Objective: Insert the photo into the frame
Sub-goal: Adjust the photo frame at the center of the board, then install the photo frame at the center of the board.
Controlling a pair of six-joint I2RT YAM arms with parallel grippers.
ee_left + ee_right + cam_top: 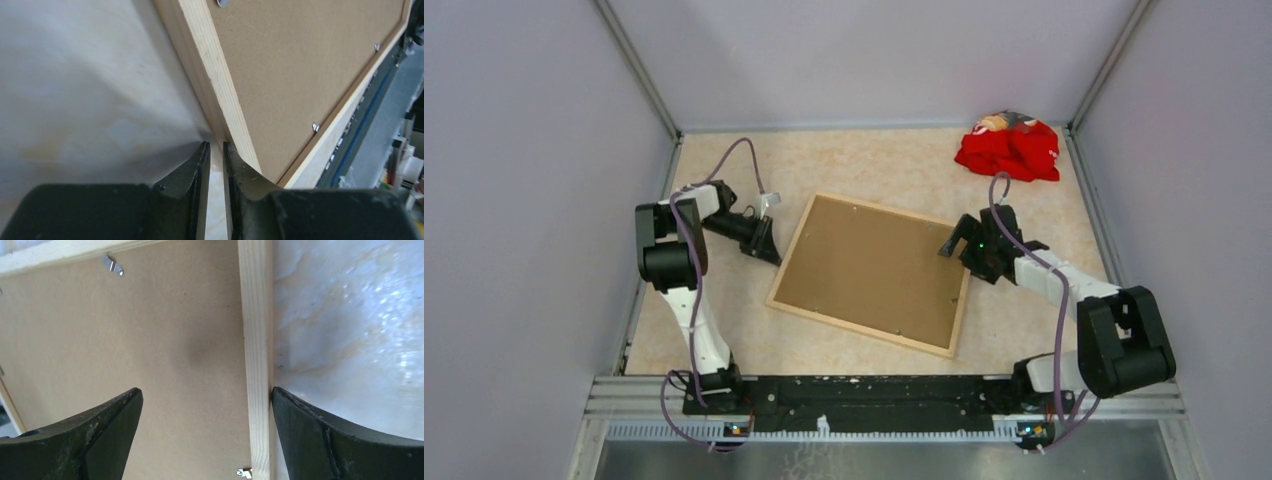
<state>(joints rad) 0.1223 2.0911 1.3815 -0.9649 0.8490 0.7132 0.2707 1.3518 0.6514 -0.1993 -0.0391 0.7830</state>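
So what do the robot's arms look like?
Both arms are white tubes with chunky black joints. The left arm and right arm each trail a thin purple cable. The left gripper and right gripper are black, each with two pointed, scuffed fingers. A tiny green light glows by the right wrist.

One frame (856,326), one brown backing board (869,268), one red cloth (1009,150), and two robot hands: left hand (215,147), right hand (206,391).
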